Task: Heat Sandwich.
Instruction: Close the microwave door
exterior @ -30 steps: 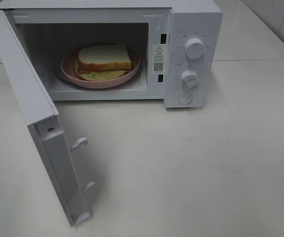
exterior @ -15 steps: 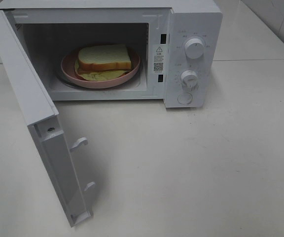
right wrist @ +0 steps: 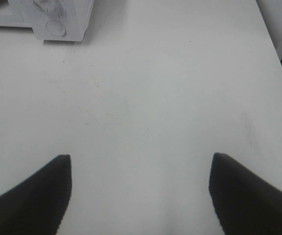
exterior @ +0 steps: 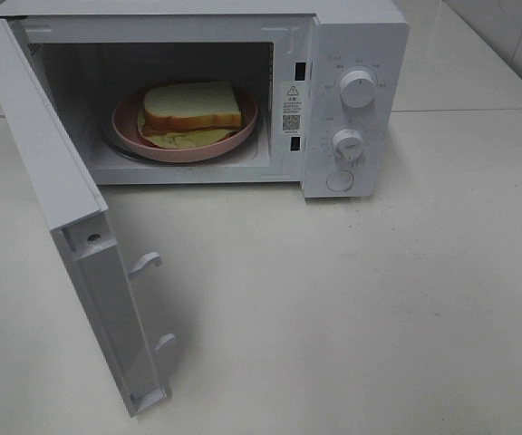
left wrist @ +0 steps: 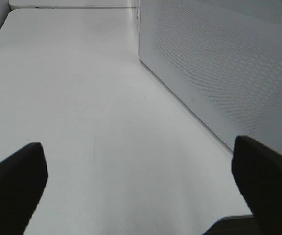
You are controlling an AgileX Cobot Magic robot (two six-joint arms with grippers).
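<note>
Nothing has moved since the earlier frame. Sandwich point(exterior: 191, 106) rests on plate point(exterior: 127, 125) inside microwave point(exterior: 356, 45), at 11 o'clock in the high view. Door point(exterior: 57, 172) stands open at 8 o'clock. Left gripper point(left wrist: 137, 144) and right gripper point(right wrist: 141, 155): jaws released, grasping nothing, above table point(exterior: 379, 299).

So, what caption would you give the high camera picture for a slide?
Sandwich on a pink plate sits inside the white microwave, its door standing wide open.
</note>
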